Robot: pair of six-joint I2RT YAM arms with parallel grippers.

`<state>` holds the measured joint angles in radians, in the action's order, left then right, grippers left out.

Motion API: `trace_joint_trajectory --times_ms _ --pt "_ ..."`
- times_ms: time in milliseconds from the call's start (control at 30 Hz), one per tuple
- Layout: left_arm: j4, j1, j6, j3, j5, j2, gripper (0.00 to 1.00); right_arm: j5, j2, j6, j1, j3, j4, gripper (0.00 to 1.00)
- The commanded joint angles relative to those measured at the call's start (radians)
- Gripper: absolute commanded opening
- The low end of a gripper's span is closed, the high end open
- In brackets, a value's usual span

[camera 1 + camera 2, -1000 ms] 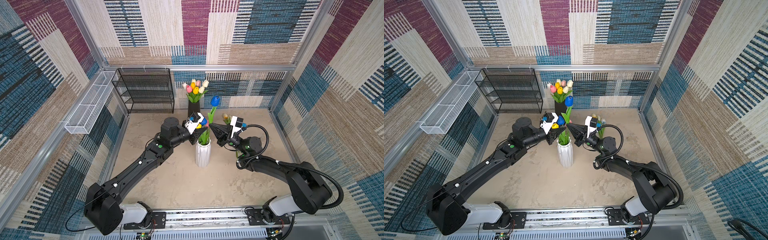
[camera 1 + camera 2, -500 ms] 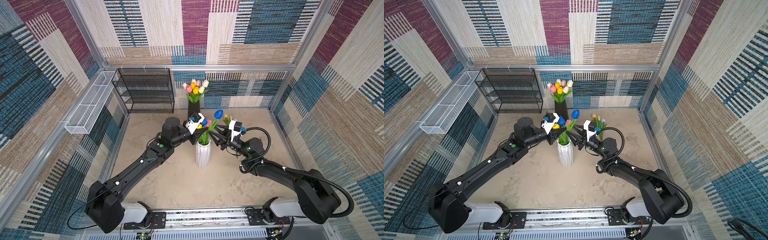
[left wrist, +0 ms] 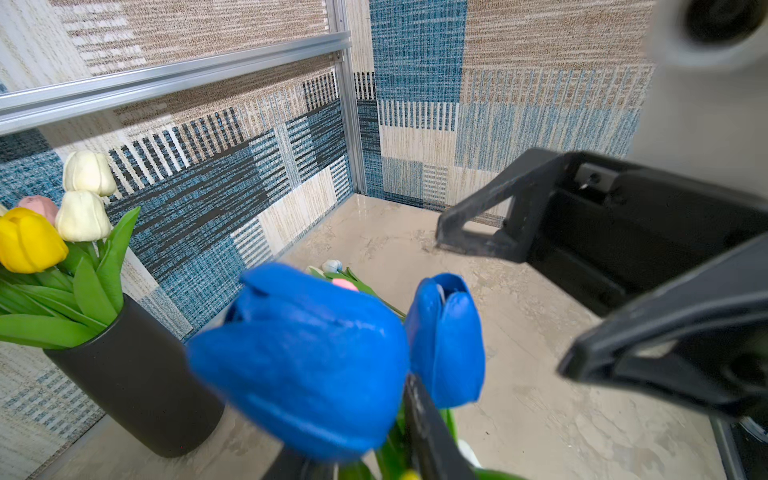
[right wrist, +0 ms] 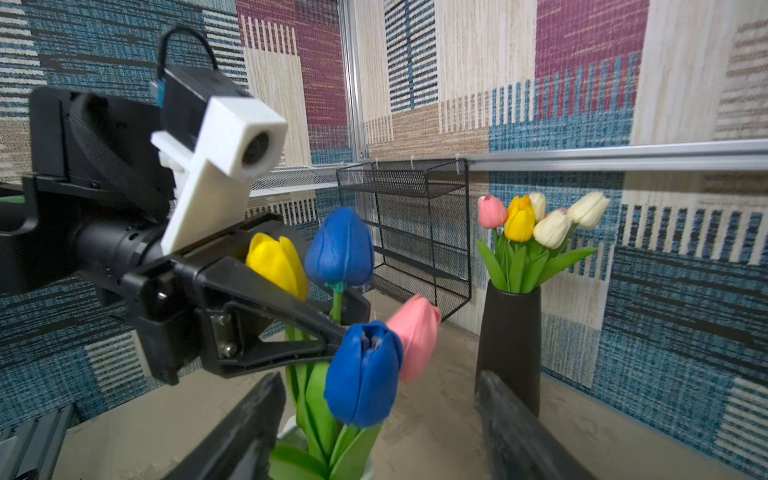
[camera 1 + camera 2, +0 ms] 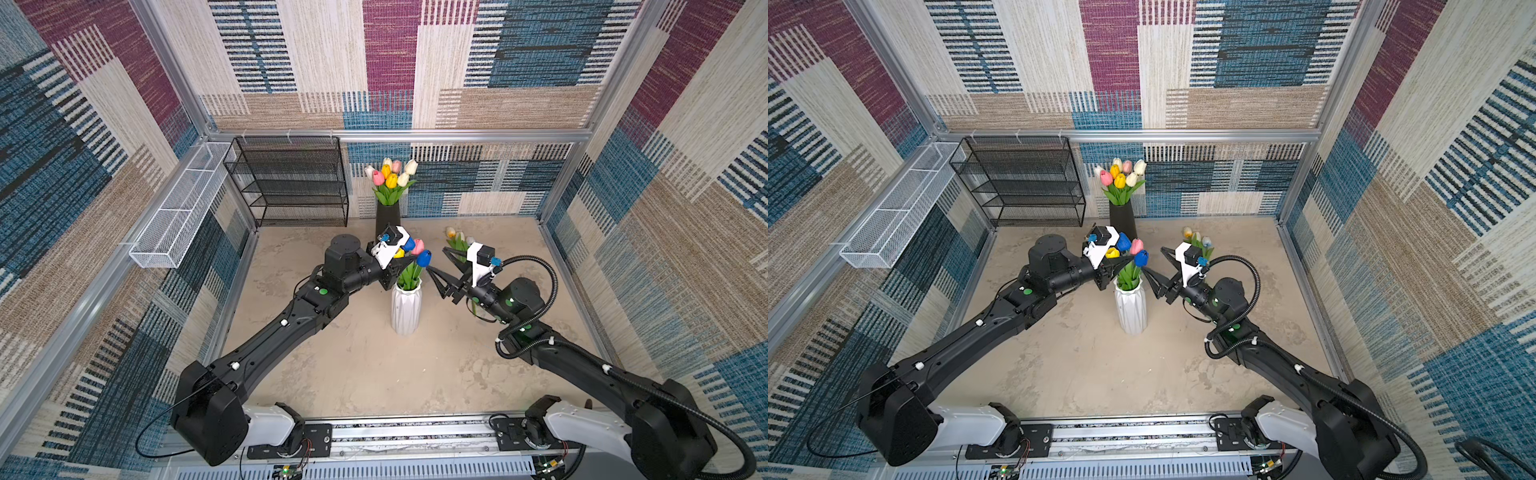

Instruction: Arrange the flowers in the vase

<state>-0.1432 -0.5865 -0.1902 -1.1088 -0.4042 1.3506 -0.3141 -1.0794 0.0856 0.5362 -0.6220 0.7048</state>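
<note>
Left jaws are clamped round the stems of the flowers (image 5: pixel 409 274) standing in the white vase (image 5: pixel 406 311), heads poking up just past the tips. Right jaws are spread wide with nothing in them, just off the bunch's other side, a blue tulip (image 4: pixel 363 374) right in front of the gap, and a few loose tulips (image 5: pixel 457 242) lie on the worktop (image 5: pixel 353 374) beyond them.
</note>
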Motion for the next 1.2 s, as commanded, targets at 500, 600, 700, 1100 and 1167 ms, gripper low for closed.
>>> trace_joint_trajectory --times_ms 500,600,700,1100,1167 --pt "-0.025 0.001 0.018 0.005 -0.027 0.002 0.3 0.071 -0.362 0.121 -0.483 -0.541 -1.07 0.48" --pt "-0.021 0.001 0.018 0.004 -0.025 -0.001 0.3 0.087 -0.483 0.091 -0.51 -0.553 -1.122 0.4" --pt "-0.032 0.001 0.021 0.016 -0.023 -0.007 0.3 0.081 -0.603 0.053 -0.512 -0.588 -1.155 0.37" --pt "-0.038 0.001 0.021 0.025 -0.028 -0.008 0.31 -0.006 -0.851 0.051 -0.503 -0.656 -1.081 0.34" --pt "-0.033 0.001 0.021 0.021 -0.028 -0.005 0.3 -0.011 -0.874 0.056 -0.499 -0.668 -1.068 0.33"
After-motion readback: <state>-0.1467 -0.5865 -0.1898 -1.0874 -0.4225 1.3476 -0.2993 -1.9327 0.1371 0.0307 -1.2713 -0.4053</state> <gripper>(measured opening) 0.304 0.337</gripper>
